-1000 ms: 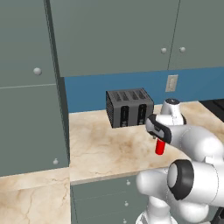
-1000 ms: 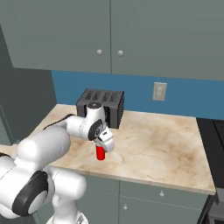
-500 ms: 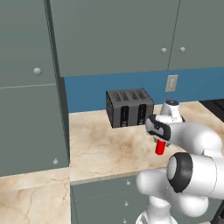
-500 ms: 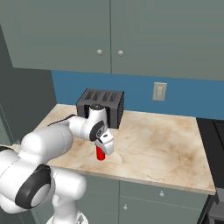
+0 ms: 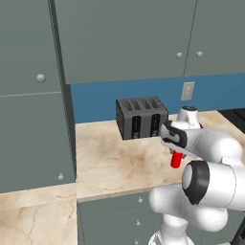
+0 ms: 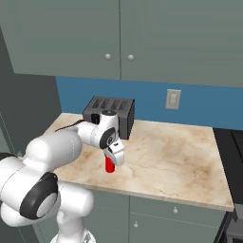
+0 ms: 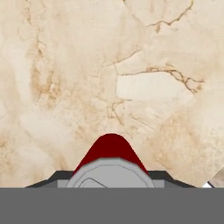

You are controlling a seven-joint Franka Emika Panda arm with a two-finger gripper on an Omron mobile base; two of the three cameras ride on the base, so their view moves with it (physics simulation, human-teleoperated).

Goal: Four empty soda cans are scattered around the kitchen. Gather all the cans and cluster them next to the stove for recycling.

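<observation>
Gripper (image 6: 112, 161), pointing down, pinched shut on the red soda can (image 6: 110, 165), which is held upright just above the beige marble counter (image 6: 175, 156). In the hand view the can (image 7: 111, 162) appears at 6 o'clock, silvery top nearest the camera. Black toaster (image 5: 141, 117) at 11 o'clock of the can in the left base view, against the blue wall (image 5: 95, 98). Grey-green cabinets (image 6: 156, 38) above.

A kitchen — grey-green wall cabinets (image 6: 118, 38), a marble counter (image 6: 175, 156), a black toaster (image 5: 141, 117) against the blue wall (image 6: 204, 107).
</observation>
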